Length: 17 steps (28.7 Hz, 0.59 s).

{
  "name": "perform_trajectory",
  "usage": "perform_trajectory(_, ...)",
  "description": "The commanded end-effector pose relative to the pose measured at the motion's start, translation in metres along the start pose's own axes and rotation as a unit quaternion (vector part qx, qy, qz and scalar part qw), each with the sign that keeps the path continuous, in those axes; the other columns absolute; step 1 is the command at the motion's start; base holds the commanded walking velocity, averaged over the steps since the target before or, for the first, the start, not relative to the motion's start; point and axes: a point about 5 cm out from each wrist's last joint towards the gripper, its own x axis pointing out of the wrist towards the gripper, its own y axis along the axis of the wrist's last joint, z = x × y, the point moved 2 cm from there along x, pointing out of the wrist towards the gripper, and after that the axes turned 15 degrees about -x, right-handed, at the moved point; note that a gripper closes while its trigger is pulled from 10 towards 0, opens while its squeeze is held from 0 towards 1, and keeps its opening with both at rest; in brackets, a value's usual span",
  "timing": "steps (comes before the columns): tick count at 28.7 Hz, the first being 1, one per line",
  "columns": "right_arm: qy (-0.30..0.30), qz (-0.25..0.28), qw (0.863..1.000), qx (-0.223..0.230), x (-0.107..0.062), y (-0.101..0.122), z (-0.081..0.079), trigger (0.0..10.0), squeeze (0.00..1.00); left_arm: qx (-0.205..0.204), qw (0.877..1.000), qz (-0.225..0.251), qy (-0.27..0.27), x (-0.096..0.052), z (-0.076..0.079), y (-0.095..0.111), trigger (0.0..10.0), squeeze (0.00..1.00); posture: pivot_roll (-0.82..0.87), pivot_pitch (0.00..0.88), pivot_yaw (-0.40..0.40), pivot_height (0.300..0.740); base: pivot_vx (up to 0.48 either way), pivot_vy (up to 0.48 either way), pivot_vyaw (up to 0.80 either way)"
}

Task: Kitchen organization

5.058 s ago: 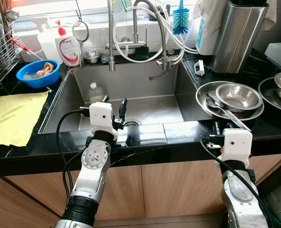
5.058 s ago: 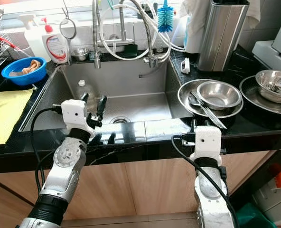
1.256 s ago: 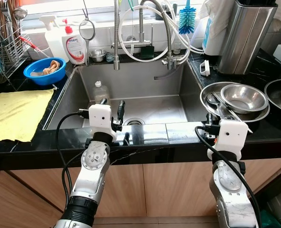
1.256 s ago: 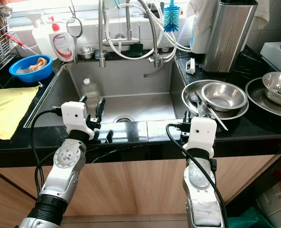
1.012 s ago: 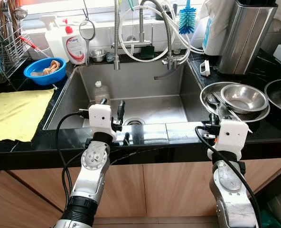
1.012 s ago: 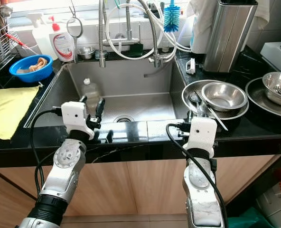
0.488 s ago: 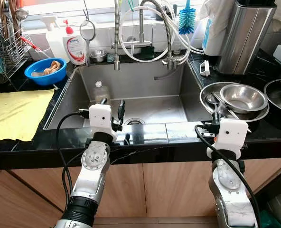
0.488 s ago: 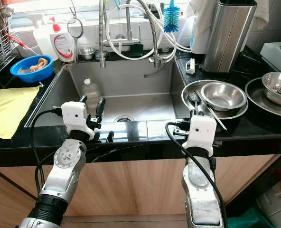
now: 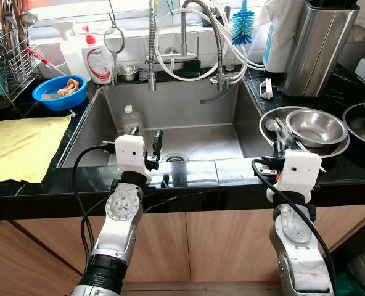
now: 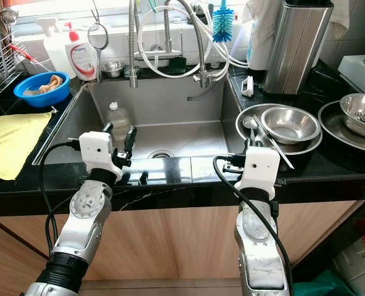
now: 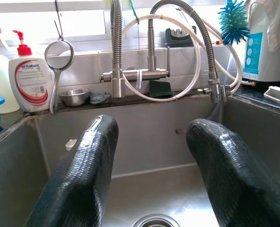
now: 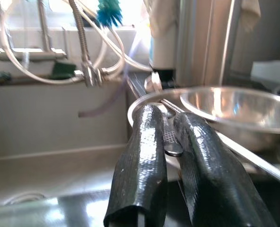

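I keep my right claw (image 12: 166, 156) low at the front edge of the black desk (image 9: 349, 169), lower right of the head view. Its fingers (image 12: 142, 156) are narrow around the thin handle of a steel spoon (image 12: 172, 142), but I cannot tell if they really press it. I judge the step is to pick this spoon, so I should close fully and lift slowly, because smooth metal can slide between the ribbed rubber pads.

My left claw (image 11: 152, 175) stands wide and holds nothing, over the near rim of the sink (image 9: 188, 117) in the middle of the frame.

Further right, a shiny round plate (image 9: 272, 123) lies under a steel bowl (image 9: 315, 126). A clear plastic bottle (image 9: 129, 118) lies in the sink.
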Motion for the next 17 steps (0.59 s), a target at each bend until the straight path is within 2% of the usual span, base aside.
perform_trajectory(1, 0.008, 0.05, 0.999, 0.008, 0.001, 0.022, -0.003, 0.0, 0.0, 0.01, 1.0, 0.001, 0.006, 0.001, -0.002, 0.0, 10.0, 0.0, -0.18, 0.0, 0.067, 0.74, 0.0, 0.0, 0.0)
perform_trajectory(2, 0.009, 0.052, 0.999, 0.008, 0.001, 0.023, -0.004, 0.0, 0.0, 0.01, 1.0, 0.001, 0.006, 0.001, -0.002, 0.0, 10.0, 0.0, -0.18, 0.0, 0.067, 0.74, 0.0, 0.0, 0.0)
perform_trajectory(3, 0.012, 0.061, 0.998, 0.019, 0.002, 0.026, -0.005, 10.0, 0.0, 0.01, 1.0, 0.001, 0.006, 0.001, -0.003, 0.0, 10.0, 0.0, -0.18, 0.0, 0.065, 0.74, 0.0, 0.0, 0.0)
perform_trajectory(12, 0.03, 0.097, 0.995, 0.011, 0.004, 0.038, -0.01, 10.0, 0.0, 0.01, 1.0, 0.005, 0.013, 0.001, -0.005, 0.001, 10.0, 0.0, -0.17, 0.0, 0.063, 0.74, 0.0, 0.0, 0.0)
perform_trajectory(17, 0.102, 0.103, 0.989, 0.021, 0.01, 0.04, -0.026, 10.0, 0.0, 0.011, 1.0, 0.004, 0.014, 0.002, -0.005, 0.001, 10.0, 0.0, -0.18, 0.0, 0.064, 0.74, 0.0, 0.0, 0.0)
